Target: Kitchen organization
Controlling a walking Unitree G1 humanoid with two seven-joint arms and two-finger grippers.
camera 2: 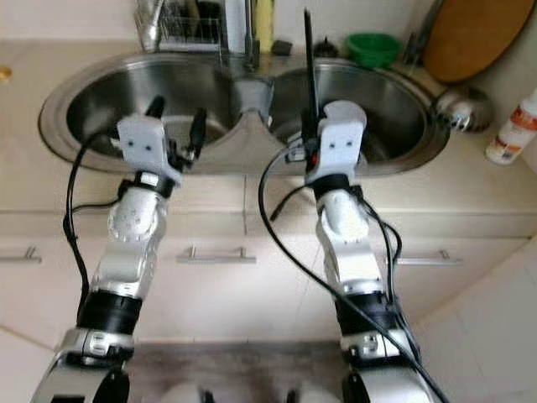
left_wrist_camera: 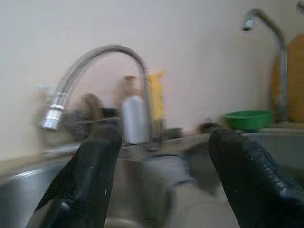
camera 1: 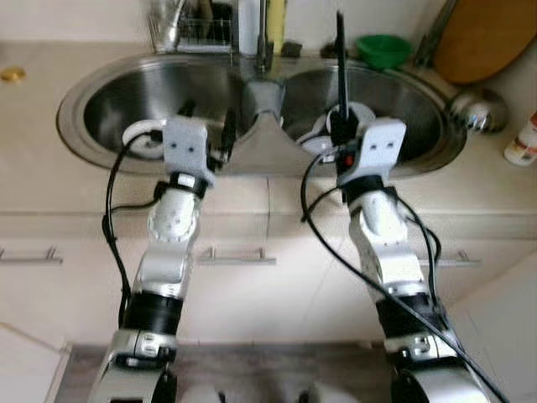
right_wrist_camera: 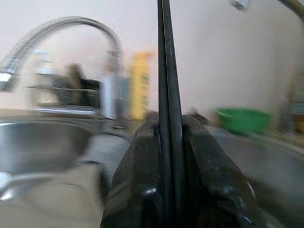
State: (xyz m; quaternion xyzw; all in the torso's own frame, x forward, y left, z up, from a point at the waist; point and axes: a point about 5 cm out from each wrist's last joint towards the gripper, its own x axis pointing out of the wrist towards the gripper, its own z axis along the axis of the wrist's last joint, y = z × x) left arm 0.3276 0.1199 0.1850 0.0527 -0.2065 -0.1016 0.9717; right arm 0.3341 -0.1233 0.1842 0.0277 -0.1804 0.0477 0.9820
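A steel double sink (camera 1: 101, 88) lies in the countertop before me. My right gripper (camera 1: 341, 128) hangs over the right basin near the divider. It is shut on a thin black pair of chopsticks (camera 1: 341, 59) that stands upright, clamped between the fingers (right_wrist_camera: 142, 156) in the right wrist view. My left gripper (camera 1: 207, 119) is open over the left basin's right side, with nothing between its fingers (left_wrist_camera: 95, 161). A white dish (camera 1: 141, 136) lies in the left basin. Another white dish (camera 1: 317, 141) sits in the right basin, partly hidden by the right wrist.
A curved faucet (left_wrist_camera: 95, 57) rises behind the divider, with a yellow bottle (camera 1: 275, 21) and a dish rack (camera 1: 189, 25) beside it. At the back right are a green bowl (camera 1: 383, 49), a wooden board (camera 1: 487, 38), a steel ladle (camera 1: 478, 109) and a bottle (camera 1: 524, 143). Drawer handles (camera 1: 235, 259) run below the counter.
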